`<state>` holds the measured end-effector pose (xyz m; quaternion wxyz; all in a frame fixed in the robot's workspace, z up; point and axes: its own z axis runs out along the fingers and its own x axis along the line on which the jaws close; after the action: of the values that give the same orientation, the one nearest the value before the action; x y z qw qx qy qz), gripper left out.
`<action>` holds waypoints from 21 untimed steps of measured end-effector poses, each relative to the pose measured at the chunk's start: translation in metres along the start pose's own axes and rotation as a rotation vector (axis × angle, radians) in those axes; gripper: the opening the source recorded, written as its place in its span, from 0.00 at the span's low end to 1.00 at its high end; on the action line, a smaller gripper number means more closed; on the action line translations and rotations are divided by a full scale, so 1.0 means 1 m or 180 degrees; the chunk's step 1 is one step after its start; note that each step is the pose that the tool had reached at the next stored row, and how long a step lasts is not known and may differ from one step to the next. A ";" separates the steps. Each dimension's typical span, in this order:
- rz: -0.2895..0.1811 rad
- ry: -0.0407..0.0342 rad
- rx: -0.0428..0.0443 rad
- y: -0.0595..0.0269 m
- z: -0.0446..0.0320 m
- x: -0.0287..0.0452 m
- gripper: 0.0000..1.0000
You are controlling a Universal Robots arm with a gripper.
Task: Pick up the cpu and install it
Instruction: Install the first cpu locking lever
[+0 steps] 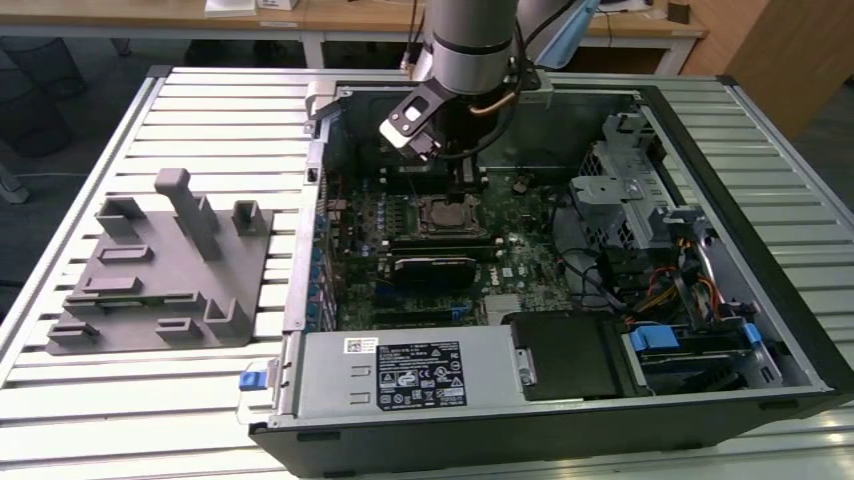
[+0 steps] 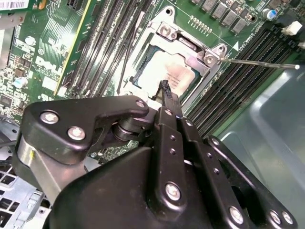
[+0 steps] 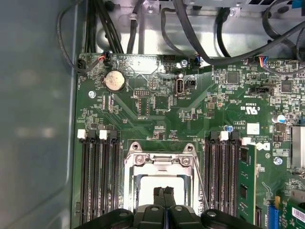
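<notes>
The cpu lies flat inside the motherboard socket, its pale shiny top showing within the metal frame. In the first wrist view the cpu sits in the socket frame between the memory slots. My gripper is shut, its two black fingers pressed together with nothing between them. Its tip hangs just over the cpu's near edge; I cannot tell whether it touches. In the exterior view the gripper is down inside the open computer case, just behind the socket.
A grey fixture plate with upright blocks stands on the slatted table at the exterior view's left. Case walls, the power supply, drive cages and cables ring the board. The thin socket lever sticks out sideways.
</notes>
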<state>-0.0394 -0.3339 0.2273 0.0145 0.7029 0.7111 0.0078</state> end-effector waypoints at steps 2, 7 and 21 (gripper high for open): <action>0.0000 0.0000 0.0000 0.0000 -0.0016 0.0000 0.11; 0.0000 0.0000 0.0000 0.0004 -0.0116 -0.0001 0.11; -0.0416 0.0013 -0.0004 0.0010 -0.0352 -0.0003 0.11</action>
<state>-0.0395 -0.3339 0.2625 0.0139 0.6549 0.7555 0.0087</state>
